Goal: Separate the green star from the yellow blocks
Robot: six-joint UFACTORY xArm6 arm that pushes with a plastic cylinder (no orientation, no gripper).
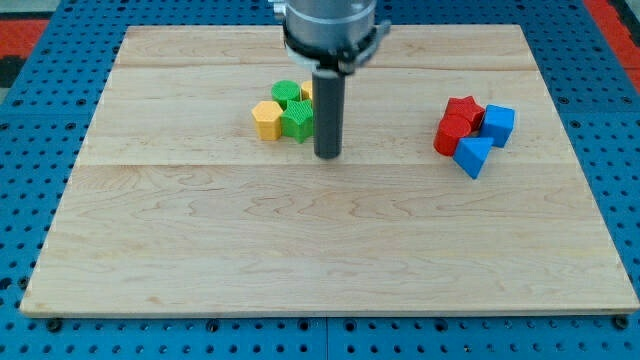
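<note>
Still bunched: green star block (298, 120) touching yellow hexagon block (266, 119), another yellow block (307, 91) behind. My tip (327, 155) just right, holding nothing. Pushing apart left.

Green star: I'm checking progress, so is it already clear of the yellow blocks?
No, the green star still sits against the yellow block on the view's left, with my tip just to its right.

Red star (463, 108), red block (450, 134), blue cube (498, 124) and blue wedge (473, 155) cluster at the wooden board's (300, 250) right.
</note>
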